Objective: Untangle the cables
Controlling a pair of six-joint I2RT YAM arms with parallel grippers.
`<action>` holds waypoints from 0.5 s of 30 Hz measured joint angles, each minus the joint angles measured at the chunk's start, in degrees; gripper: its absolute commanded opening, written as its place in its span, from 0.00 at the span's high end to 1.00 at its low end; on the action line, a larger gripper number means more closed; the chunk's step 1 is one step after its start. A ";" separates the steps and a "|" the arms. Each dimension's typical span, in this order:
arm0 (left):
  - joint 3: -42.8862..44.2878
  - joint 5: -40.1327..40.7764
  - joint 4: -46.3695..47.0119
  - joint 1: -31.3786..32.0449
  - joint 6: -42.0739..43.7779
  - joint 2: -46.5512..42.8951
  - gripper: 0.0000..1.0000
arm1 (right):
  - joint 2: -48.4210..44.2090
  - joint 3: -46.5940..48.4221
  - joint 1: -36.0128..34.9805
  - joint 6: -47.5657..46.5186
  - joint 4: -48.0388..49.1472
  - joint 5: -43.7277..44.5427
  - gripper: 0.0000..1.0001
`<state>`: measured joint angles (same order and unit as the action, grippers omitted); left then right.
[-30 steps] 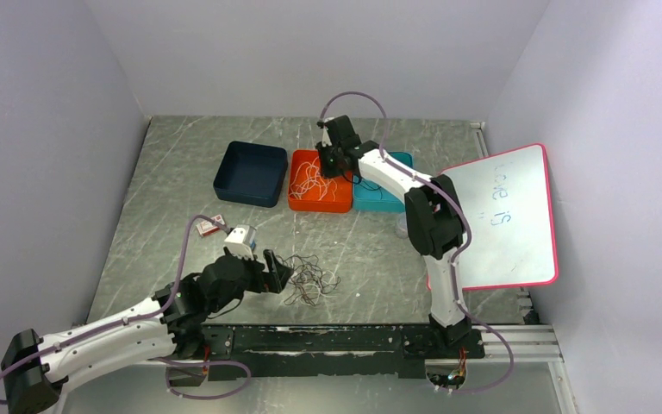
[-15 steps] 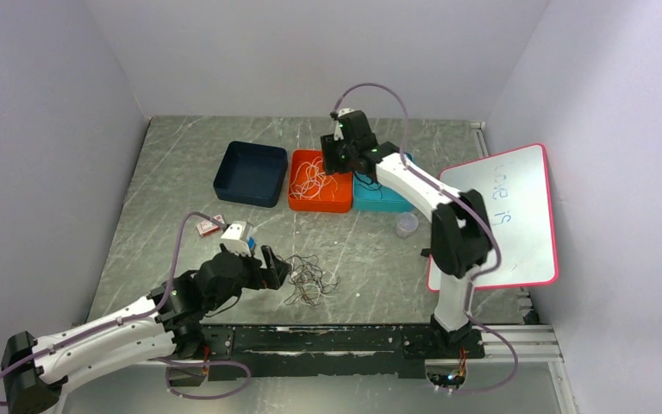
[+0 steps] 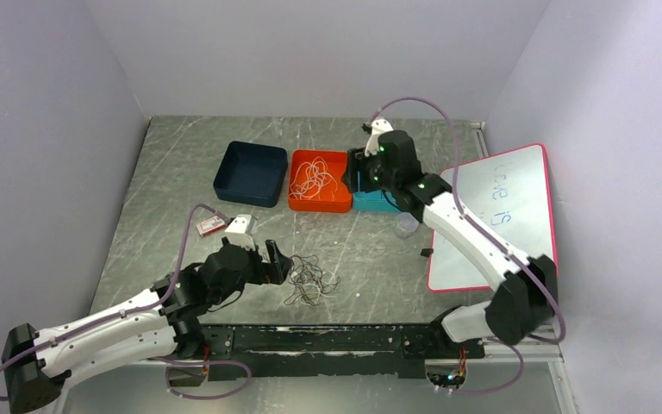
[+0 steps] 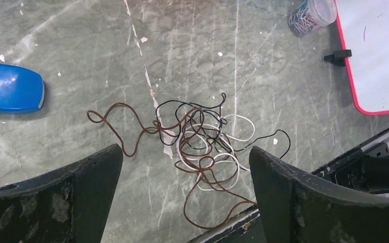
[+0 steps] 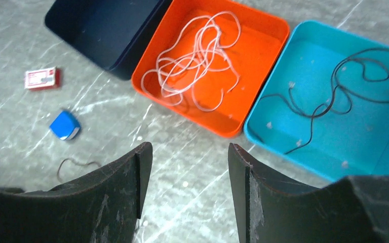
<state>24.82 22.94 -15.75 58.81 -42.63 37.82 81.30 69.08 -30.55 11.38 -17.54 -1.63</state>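
Grey, scratched bench [image 3: 181,172] and lilac walls fill the overhead view. Along the far side a navy tray [image 3: 250,172], an orange tray [image 3: 336,200] and a teal tray [image 3: 375,203] sit side by side. White cables [image 3: 312,178] lie coiled in the orange tray. The right end effector [image 3: 360,170] hangs over the near-left part of the teal tray. A pink-rimmed whiteboard [image 3: 500,224] lies at the right. Near the front edge a tangle of cables [image 3: 310,280] lies loose on the bench, and the left end effector [image 3: 280,263] hovers just to its left.

From the left wrist, that end effector's jaws stand wide apart with nothing between them. Below them the tangle shows brown, black and white strands looped through one another, with one brown loop trailing off to the left. A blue object [image 4: 10,93] lies well apart on the left, and a clear cup [image 4: 311,11] of coloured clips stands near the whiteboard's corner.

From the right wrist, the jaws are partly apart and empty, above bare bench in front of the orange and teal trays. A dark cable [image 5: 334,101] curls in the teal tray. A small red-and-white box [image 5: 40,78] lies near the navy tray.
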 measured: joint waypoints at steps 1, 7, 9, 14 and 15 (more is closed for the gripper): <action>0.00 -0.02 0.00 -0.02 0.00 0.17 0.01 | -1.88 -1.51 0.00 0.24 -0.42 -0.90 0.41; 0.02 -0.26 0.24 -0.11 0.22 2.54 0.01 | -10.69 -8.68 -0.11 3.76 -2.12 -5.97 0.42; 0.04 -0.50 0.68 -0.11 0.37 3.85 0.02 | -12.76 -11.72 -0.46 5.16 -2.64 -6.86 0.43; 1.11 -1.22 1.51 -0.11 1.11 7.74 0.04 | -15.13 -20.15 -2.40 8.50 -4.17 -9.22 0.43; 1.42 -1.36 1.70 -0.11 1.25 8.46 0.05 | -15.10 -21.33 -2.69 8.90 -4.24 -9.75 0.43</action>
<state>26.24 21.58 -14.04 58.70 -41.39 46.28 66.19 47.75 -33.23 20.27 -21.78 -11.38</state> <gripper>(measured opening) 0.964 0.571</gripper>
